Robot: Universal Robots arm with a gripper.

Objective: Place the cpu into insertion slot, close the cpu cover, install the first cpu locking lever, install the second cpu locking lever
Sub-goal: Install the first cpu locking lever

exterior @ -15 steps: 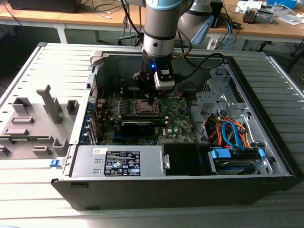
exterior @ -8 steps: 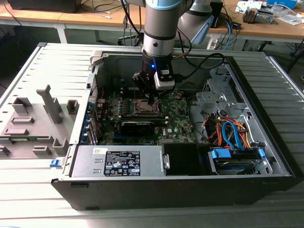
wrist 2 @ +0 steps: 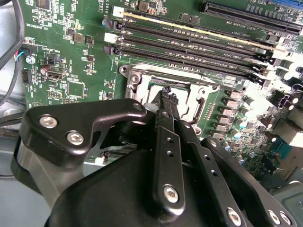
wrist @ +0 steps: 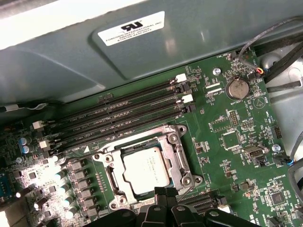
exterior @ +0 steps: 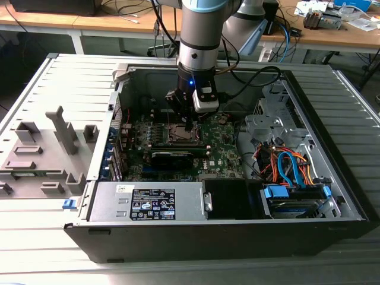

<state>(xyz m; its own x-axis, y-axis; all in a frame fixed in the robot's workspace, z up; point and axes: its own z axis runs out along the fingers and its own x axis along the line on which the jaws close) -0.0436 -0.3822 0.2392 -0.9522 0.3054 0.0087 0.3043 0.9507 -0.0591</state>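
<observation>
My tool (wrist: 165,193) hangs inside the open computer case (exterior: 332,228), its two fingers (wrist 2: 166,142) pressed together with nothing between them. Just beneath my fingertips sits the one insertion slot (wrist: 147,168), its silver frame down, and one cpu (wrist: 146,170) lies seated flat in it, silver top up. Beyond the slot, away from my tool, run four long memory slots (wrist: 118,118) side by side, each unfilled. One round coin battery (wrist: 236,88) sits off to the side on the green motherboard (wrist: 227,156).
</observation>
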